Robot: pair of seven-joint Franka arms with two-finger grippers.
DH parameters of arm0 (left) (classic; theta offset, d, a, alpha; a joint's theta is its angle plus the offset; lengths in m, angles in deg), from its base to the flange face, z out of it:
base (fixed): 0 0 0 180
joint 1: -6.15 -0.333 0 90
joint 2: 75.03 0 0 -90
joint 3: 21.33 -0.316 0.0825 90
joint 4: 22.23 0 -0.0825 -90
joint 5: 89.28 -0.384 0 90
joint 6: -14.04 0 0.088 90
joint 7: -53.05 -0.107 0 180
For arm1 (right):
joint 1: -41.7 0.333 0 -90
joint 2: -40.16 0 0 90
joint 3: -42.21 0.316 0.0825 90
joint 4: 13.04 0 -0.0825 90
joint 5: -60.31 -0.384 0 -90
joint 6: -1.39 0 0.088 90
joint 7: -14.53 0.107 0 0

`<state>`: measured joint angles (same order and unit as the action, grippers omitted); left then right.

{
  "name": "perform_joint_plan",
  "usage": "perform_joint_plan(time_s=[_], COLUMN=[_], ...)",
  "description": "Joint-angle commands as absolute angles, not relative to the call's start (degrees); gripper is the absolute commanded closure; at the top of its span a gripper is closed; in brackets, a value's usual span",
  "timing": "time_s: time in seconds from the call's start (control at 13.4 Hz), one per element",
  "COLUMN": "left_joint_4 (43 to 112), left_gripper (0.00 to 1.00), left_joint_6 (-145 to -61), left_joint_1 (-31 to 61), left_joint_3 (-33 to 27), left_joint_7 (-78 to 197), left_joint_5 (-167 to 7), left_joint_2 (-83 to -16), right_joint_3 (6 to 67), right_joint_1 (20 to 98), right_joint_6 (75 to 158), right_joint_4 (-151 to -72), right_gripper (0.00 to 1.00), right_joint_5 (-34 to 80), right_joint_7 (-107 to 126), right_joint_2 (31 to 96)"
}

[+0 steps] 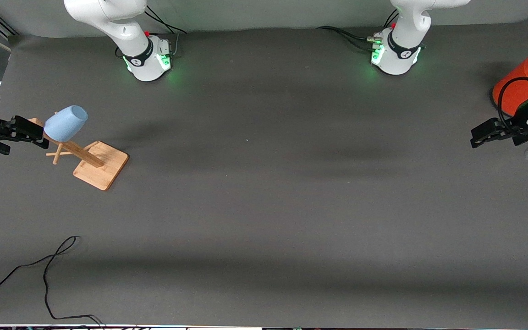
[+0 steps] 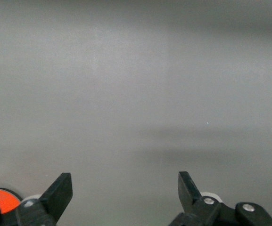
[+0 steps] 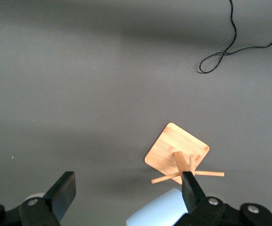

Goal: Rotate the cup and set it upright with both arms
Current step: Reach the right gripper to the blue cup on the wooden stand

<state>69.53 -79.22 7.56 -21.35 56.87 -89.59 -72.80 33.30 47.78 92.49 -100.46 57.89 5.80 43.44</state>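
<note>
The light-blue cup (image 1: 65,123) hangs tilted, base up, on a peg of a wooden rack (image 1: 101,165) toward the right arm's end of the table. My right gripper (image 1: 35,133) is open, right beside the cup. In the right wrist view the cup (image 3: 157,212) lies between the open fingers, close against one finger (image 3: 192,188), and my right gripper (image 3: 126,188) holds nothing. My left gripper (image 1: 481,135) is open and empty at the left arm's end of the table. In the left wrist view it (image 2: 125,188) shows only bare mat between its fingers.
A large orange-red can with a grey lid (image 1: 518,82) stands beside the left gripper; its edge shows in the left wrist view (image 2: 1,197). A black cable (image 1: 48,270) lies on the mat nearer the front camera than the rack, also in the right wrist view (image 3: 230,47).
</note>
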Motion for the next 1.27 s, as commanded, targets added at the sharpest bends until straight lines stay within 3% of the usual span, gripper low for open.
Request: perform_joint_plan(time_s=[0.0,0.22,0.6,0.82,1.19], left_joint_4=[69.2,68.7,68.6,68.6,68.6], left_gripper=[0.0,0.0,0.0,0.0,0.0], left_joint_6=[-80.0,-79.7,-79.2,-77.6,-77.3], left_joint_1=[7.6,7.6,7.6,7.6,7.6], left_joint_3=[-21.2,-21.2,-21.2,-21.4,-21.4], left_joint_7=[57.0,56.9,57.0,56.9,57.0], left_joint_5=[-89.4,-89.2,-89.2,-89.4,-89.4], left_joint_2=[-73.1,-73.2,-73.1,-73.2,-73.4], right_joint_3=[33.9,33.2,24.8,24.4,24.3], right_joint_1=[47.1,46.9,45.9,46.0,45.9], right_joint_6=[91.0,88.8,88.1,88.7,98.9], right_joint_4=[-98.6,-99.4,-111.3,-119.4,-135.3], right_gripper=[0.0,0.0,0.0,0.0,0.0], right_joint_5=[58.2,58.1,52.5,52.1,52.1], right_joint_7=[4.9,5.7,29.2,43.9,54.2], right_joint_2=[43.9,42.8,36.4,31.0,23.0])
